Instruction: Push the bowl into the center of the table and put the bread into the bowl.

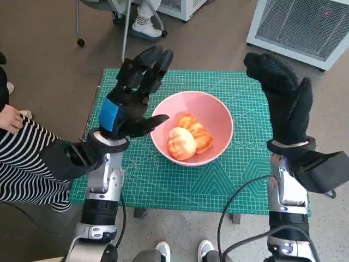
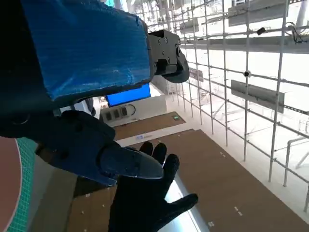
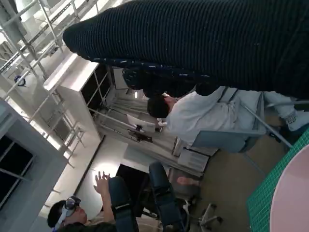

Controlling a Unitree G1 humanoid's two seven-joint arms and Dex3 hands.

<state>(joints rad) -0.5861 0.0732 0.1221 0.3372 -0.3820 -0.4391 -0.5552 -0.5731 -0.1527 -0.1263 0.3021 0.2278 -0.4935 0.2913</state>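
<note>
The pink bowl [image 1: 192, 128] stands near the middle of the green cutting mat [image 1: 180, 180]. Inside it lie golden bread rolls [image 1: 188, 139], one pale round one in front of a darker one. My left hand [image 1: 133, 93] is raised above the bowl's left side, fingers spread and holding nothing. My right hand [image 1: 283, 98] in its black glove is lifted over the mat's right edge, fingers apart and empty. The left wrist view shows the left hand's [image 2: 91, 63] blue-taped back, the gloved right hand [image 2: 149, 198] beyond it, and a sliver of the bowl's rim [image 2: 7, 188].
A person in striped clothing [image 1: 22, 158] sits close at the left of the table. A white grilled unit [image 1: 300, 24] stands at the far right, and chair legs [image 1: 125, 27] beyond the table. The right wrist view shows seated people [image 3: 203, 111] and chairs.
</note>
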